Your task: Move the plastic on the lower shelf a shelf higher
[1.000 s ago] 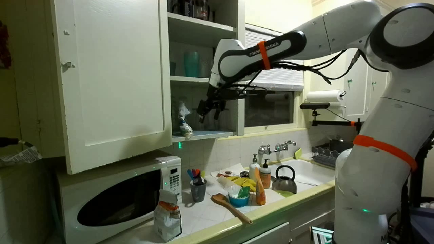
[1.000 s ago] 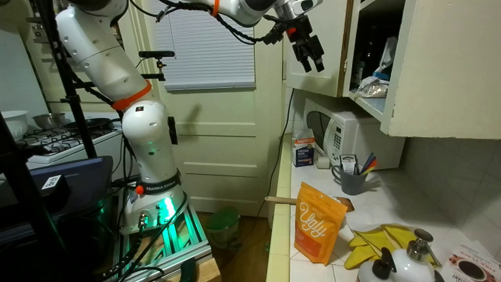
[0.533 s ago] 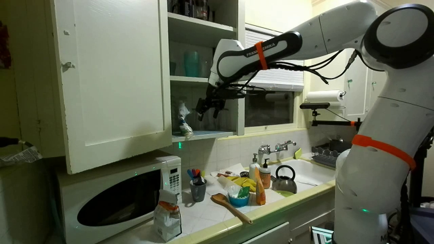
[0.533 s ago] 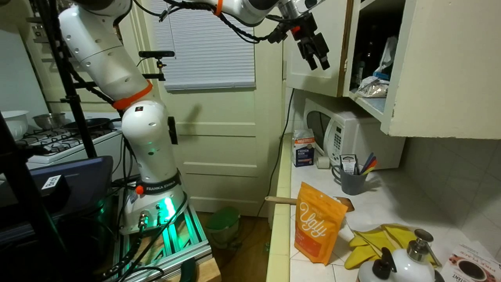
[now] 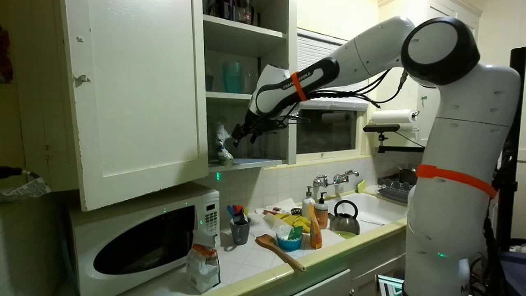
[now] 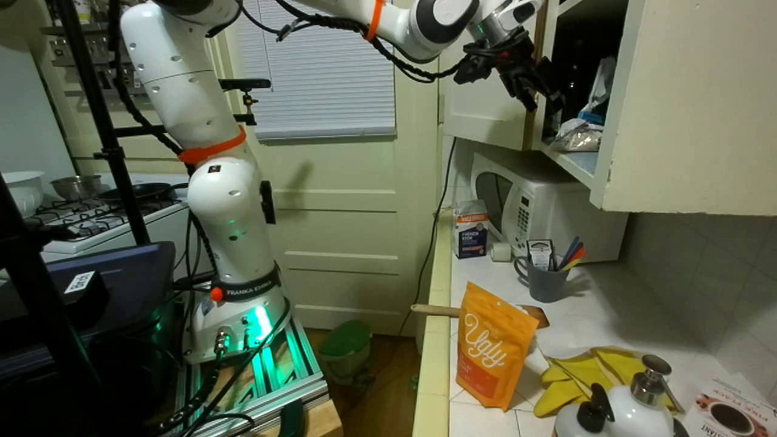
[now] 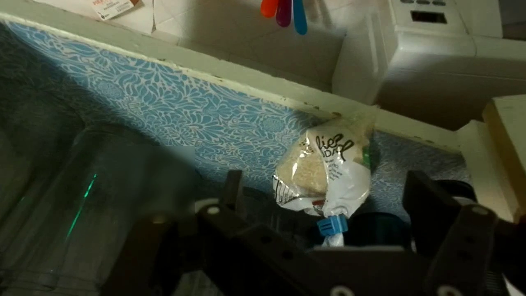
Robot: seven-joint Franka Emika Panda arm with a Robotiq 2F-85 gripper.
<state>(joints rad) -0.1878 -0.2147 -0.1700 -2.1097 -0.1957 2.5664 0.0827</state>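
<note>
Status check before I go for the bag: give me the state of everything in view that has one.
Plastic bag: resting on the lower shelf, neck held shut by a blue clip
Gripper: open, not gripping the bag
Cabinet door: swung open
Microwave door: looks shut
Gray mug: upright, coloured handles sticking out
Orange pouch: standing
Wooden spoon: lying down
Window blind: lowered partway

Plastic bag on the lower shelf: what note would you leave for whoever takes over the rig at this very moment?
Hand: open, holding nothing.
Plastic bag: on the lower shelf near its front edge, neck closed by a blue clip, close to the hand but not gripped.
Done: no grasp or lift yet.
Left: grip it, raise it to the shelf above, where a teal cup stands, and release.
</note>
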